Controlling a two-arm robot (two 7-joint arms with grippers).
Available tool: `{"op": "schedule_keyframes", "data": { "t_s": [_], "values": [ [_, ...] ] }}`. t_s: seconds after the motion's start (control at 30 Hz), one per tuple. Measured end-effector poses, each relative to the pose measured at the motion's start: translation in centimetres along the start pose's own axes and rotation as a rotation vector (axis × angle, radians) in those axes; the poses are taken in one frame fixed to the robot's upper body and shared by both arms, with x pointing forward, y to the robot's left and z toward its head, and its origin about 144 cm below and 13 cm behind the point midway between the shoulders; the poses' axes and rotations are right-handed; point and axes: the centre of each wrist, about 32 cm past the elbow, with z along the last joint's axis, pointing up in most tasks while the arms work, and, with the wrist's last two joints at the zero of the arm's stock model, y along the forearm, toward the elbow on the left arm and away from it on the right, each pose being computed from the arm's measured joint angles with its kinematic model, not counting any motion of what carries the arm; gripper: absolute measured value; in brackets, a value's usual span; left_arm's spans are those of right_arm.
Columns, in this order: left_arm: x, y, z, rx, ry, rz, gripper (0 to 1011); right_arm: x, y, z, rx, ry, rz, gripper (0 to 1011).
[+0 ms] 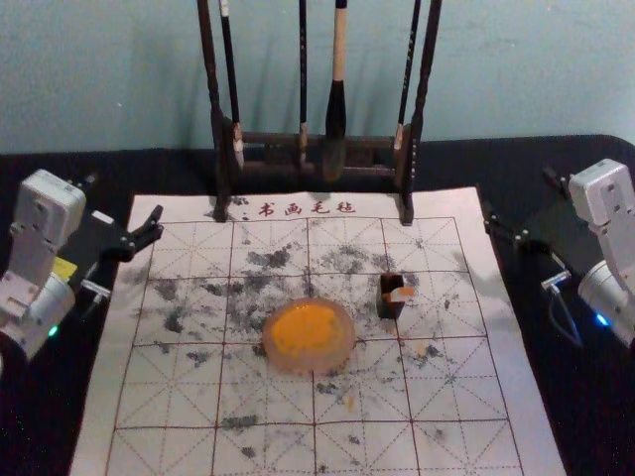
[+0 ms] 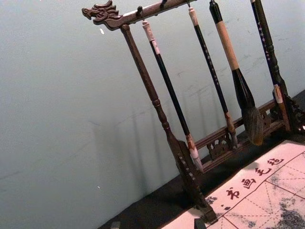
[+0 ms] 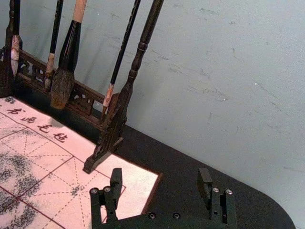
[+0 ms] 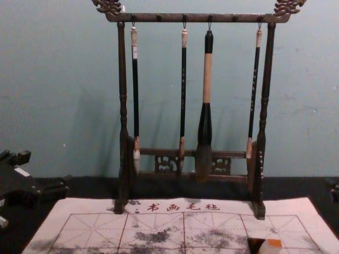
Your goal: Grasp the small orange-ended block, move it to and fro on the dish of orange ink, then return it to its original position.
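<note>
The left gripper (image 1: 125, 196) and right gripper (image 1: 517, 191) hang with fingers spread near opposite sides of the white gridded mat (image 1: 486, 446).
The small white, orange-ended block (image 1: 400, 295) rests at a black holder (image 1: 388, 309), right of the round, pale-rimmed dish of orange ink (image 1: 346, 343).

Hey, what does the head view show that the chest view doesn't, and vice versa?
Head view: the round dish of orange ink and the mat's middle squares around it.
Chest view: the top rail with carved ends and the loops the brushes hang from.
Both: four brushes, the rack's lower part, the orange-ended block, the left gripper at left, part of the right gripper at right.
</note>
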Motion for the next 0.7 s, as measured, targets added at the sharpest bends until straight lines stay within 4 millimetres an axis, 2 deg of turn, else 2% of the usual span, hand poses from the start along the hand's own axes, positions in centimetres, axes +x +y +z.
{"op": "schedule_keyframes", "data": {
  "t_s": [0.7],
  "values": [
    [0.00, 0.00, 0.00, 0.000, 0.000, 0.000, 1002, 0.00, 0.00, 0.00, 0.000, 0.000, 0.000, 1002]
  ]
}}
